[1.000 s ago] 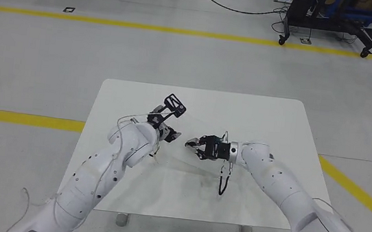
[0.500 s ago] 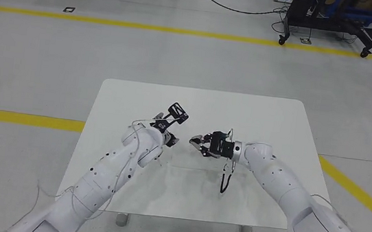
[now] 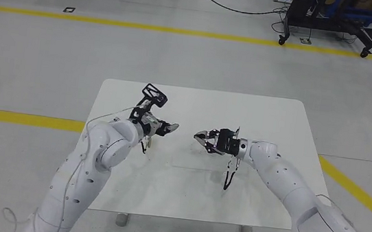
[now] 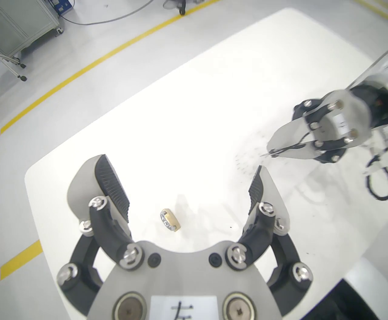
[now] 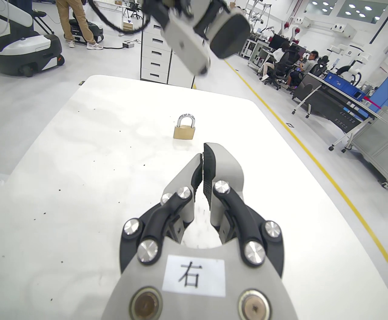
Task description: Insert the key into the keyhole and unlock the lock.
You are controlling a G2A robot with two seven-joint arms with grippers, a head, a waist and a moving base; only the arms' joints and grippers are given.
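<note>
**While the key is pinched, the padlock is left unheld**

Because a thin blade has to be steered into a narrow slot, the right gripper (image 5: 202, 155) is pressed together at its tips. What is judged to be the key (image 4: 268, 153) is pinched there as a thin sliver pointing left, though it cannot be made out in full. This gripper is held low over the table (image 3: 261, 124), right of centre, and is aimed at the padlock (image 5: 184, 128).

The padlock is set left of the table's middle, apart from both grippers. It appears to stand with its shackle up, so the keyhole is judged not to be presented to the key.

The left gripper (image 4: 182, 166) is hung over the padlock with its fingers spread wide, and the brass body is seen below between them. That spread is judged to be meant for closing on the body, so that the lock can be steadied and turned toward the key. Until it is gripped, the padlock would probably be pushed away by any attempt at insertion.
</note>
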